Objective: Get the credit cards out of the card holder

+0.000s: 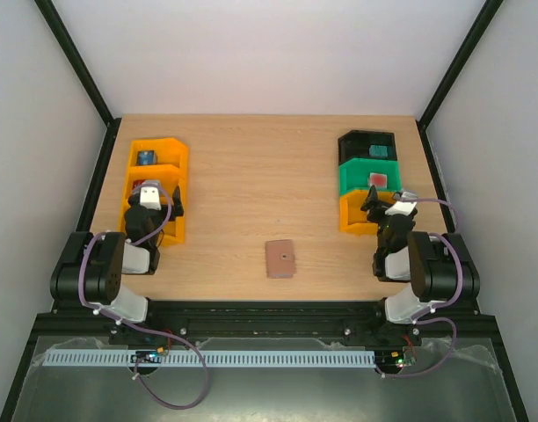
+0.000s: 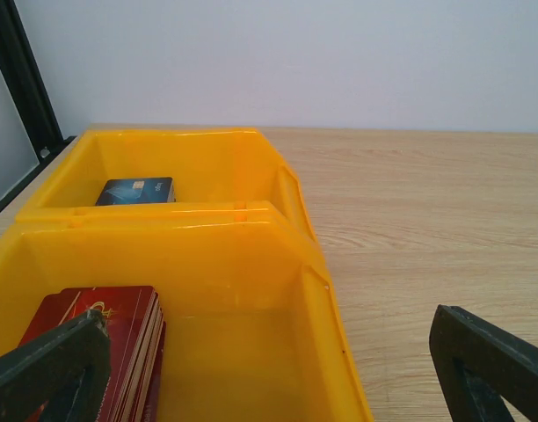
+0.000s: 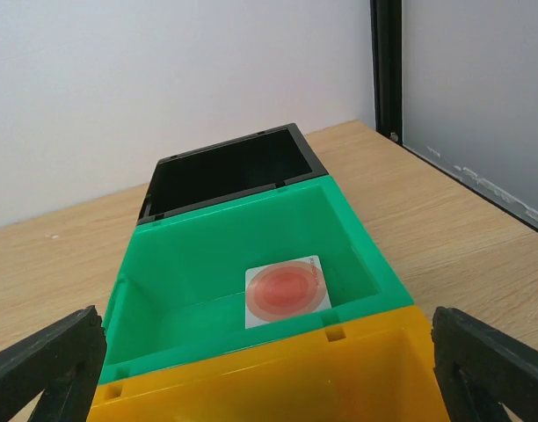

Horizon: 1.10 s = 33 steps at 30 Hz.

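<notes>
The card holder (image 1: pixel 279 258) lies shut on the wooden table, brownish-pink with a small dark stud, between the two arms and nearer the front edge. No credit cards show at the holder; its inside is hidden. Loose cards lie in the bins: a blue one (image 2: pixel 135 191), a red stack (image 2: pixel 111 321), a white one with red rings (image 3: pixel 287 292). My left gripper (image 2: pixel 269 338) hangs open over the near orange bin (image 2: pixel 278 255), holding nothing. Over the orange bin (image 3: pixel 278 387) on the right, my right gripper (image 3: pixel 267 330) also stands open and bare. Both are well apart from the holder.
Orange bins (image 1: pixel 174 163) stand in a row at the left. At the right stand a black bin (image 1: pixel 367 139), a green bin (image 1: pixel 348 180) and an orange bin (image 1: pixel 348 215). Something teal (image 1: pixel 381 152) lies in the black one. Black frame posts rise at the back corners.
</notes>
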Tool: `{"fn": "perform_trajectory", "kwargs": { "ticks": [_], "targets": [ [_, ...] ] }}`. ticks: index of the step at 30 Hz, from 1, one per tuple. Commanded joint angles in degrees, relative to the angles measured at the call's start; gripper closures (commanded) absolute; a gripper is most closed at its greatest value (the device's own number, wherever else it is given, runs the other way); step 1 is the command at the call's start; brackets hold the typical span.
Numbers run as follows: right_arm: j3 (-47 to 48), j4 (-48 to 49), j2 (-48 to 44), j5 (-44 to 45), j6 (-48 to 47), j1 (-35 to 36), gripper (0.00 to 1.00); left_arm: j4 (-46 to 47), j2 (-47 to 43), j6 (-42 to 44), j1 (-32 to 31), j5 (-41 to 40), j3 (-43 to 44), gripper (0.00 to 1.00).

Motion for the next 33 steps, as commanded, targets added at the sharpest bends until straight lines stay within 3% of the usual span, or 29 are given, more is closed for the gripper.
{"fn": "perform_trajectory", "kwargs": {
  "ticks": [1, 7, 11, 15, 18, 19, 27, 33],
  "targets": [
    [0.6, -1.2, -3.3, 1.3, -0.5, 0.2, 0.01, 2.5, 0.3, -0.2, 0.3, 0.3, 0.6, 0.00],
    [7.2, -23.0, -20.5, 11.5, 4.6, 0.0, 0.01, 2.5, 0.4, -0.2, 0.2, 0.3, 0.7, 0.01],
    [15.0, -38.3, -28.3, 3.9, 7.6, -0.1, 0.01, -0.2, -0.8, -1.5, 0.6, -1.1, 1.7, 0.00],
    [23.6, -49.5, -28.5, -16.4, 11.8, 0.0, 0.01, -20.1, -6.6, -3.5, 3.6, 2.3, 11.0, 0.00],
    [29.9, -57.3, -24.6, -29.4, 15.8, 1.0, 0.01, -32.0, -10.5, -0.3, 5.7, 7.3, 18.5, 0.01],
    [32.0, -60.7, -23.3, -31.7, 16.4, 2.1, 0.06, -35.5, -11.9, 0.8, 6.6, 8.5, 21.9, 0.00],
    [40.8, -90.2, -14.9, -22.7, 9.8, 23.1, 0.24, -82.1, -13.0, 10.3, 8.2, 18.3, 49.4, 0.00],
    [41.3, -100.7, -5.6, -21.1, 11.7, 33.2, 0.39, -97.7, -15.7, 10.5, 8.1, 32.2, 54.0, 0.01]
  ]
}}
